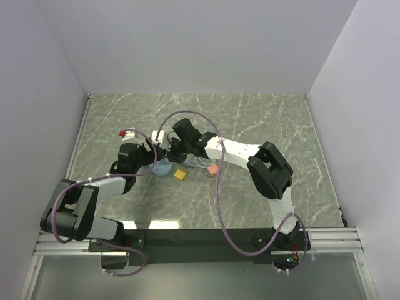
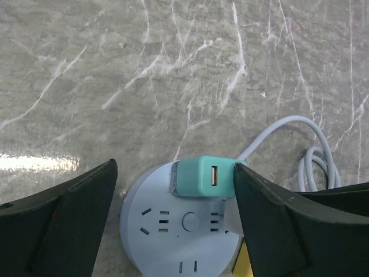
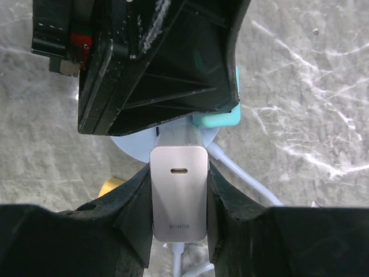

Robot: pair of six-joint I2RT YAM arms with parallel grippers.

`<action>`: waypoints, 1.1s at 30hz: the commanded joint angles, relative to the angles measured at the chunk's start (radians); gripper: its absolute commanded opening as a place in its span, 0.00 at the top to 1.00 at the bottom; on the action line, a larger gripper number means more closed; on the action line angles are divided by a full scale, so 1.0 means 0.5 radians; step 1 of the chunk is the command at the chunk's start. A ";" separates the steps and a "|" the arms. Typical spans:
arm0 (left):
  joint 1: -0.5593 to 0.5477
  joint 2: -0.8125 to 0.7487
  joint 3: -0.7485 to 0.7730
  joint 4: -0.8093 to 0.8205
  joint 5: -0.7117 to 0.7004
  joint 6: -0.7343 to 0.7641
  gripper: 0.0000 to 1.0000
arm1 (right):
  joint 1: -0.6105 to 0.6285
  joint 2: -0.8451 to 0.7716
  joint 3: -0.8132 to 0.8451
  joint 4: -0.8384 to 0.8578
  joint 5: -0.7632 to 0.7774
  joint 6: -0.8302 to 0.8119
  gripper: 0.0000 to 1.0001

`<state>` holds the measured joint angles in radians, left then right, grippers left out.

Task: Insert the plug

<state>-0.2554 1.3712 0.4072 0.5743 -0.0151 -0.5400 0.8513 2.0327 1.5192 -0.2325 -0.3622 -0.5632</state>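
A round pale blue power strip (image 2: pixel 167 231) lies on the marble table, with a teal USB charger (image 2: pixel 202 176) plugged into its far side. My left gripper (image 2: pixel 174 167) is open and straddles the strip; its right finger (image 2: pixel 271 213) touches the teal charger's side. My right gripper (image 3: pixel 179 196) is shut on a silver HONOR plug (image 3: pixel 179 193) and holds it upright at the strip's edge (image 3: pixel 130 151). The plug's body shows faintly beside the right-hand sockets in the left wrist view (image 2: pixel 230 218). In the top view both grippers (image 1: pixel 153 153) (image 1: pixel 178 150) meet over the strip (image 1: pixel 164 169).
A yellow block (image 1: pixel 180 174) and a pink block (image 1: pixel 212 169) lie just right of the strip. The strip's white cable (image 2: pixel 314 150) loops to the right. A red-tipped part of my left arm shows at the back left. White walls surround the table.
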 commanded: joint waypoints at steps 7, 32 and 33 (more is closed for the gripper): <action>-0.002 0.056 0.088 0.057 0.113 0.018 0.12 | 0.083 0.000 0.036 0.066 0.007 -0.082 1.00; -0.002 0.151 0.158 0.039 0.196 0.049 0.12 | 0.163 0.018 0.063 -0.060 0.065 -0.042 1.00; -0.002 0.151 0.158 0.042 0.193 0.052 0.12 | 0.163 0.003 0.048 -0.057 0.059 -0.033 1.00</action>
<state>-0.2497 1.4315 0.4438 0.5972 0.0456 -0.5377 0.8799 2.0350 1.5188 -0.2348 -0.3092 -0.5640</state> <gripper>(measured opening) 0.877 0.405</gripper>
